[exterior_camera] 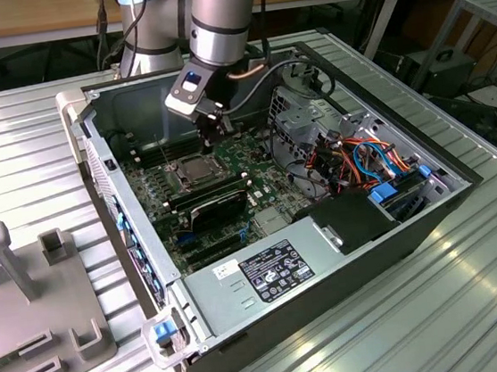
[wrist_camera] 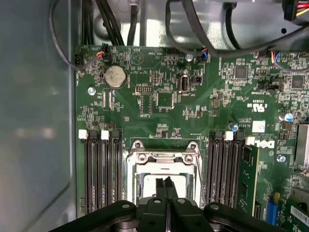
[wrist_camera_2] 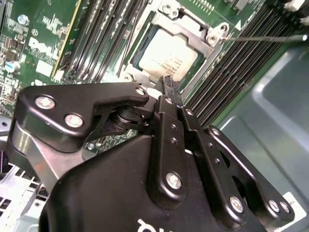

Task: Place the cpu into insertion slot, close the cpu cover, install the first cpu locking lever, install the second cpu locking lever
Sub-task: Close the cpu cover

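The claw (wrist_camera: pixel 166 182), pinched shut on nothing, hovers over the cpu (wrist_camera_2: pixel 166 55), seated in the insertion slot (wrist_camera_2: pixel 145 72) under its cpu cover (wrist_camera_2: pixel 193 29) at ten o'clock from the computer case (exterior_camera: pixel 246 325) middle; light, stiff, fragile, I'd guess, so edges only.

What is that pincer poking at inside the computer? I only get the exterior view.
Observer: The pincer points at the cpu, which lies silver face up in the second wrist view.
Operator: Is anything covering the chip?
Observer: The cpu cover lies flat around it in the first wrist view, and the chip shows through its window.
Operator: Is the pincer holding something?
Observer: No. In both wrist views its fingertips are pressed together with nothing between them.
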You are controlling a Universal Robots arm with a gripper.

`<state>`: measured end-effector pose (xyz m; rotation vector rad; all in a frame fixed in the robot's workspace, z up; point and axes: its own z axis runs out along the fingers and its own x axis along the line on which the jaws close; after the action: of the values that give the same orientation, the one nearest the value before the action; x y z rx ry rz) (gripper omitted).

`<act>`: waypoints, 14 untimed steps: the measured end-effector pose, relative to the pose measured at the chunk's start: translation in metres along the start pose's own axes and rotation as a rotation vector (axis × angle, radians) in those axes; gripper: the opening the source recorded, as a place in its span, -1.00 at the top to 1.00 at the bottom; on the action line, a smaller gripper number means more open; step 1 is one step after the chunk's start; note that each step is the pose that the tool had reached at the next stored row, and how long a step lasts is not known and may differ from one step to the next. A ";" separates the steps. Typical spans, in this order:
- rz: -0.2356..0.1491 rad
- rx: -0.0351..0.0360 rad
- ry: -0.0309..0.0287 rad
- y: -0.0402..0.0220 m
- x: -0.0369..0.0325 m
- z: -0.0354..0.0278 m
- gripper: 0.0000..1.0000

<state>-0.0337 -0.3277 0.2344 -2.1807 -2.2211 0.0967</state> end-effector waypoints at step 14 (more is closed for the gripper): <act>0.000 0.0039 0.0001 -0.0298 0.0007 0.0094 0.79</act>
<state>-0.0640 -0.3277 0.2270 -2.1781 -2.2194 0.1008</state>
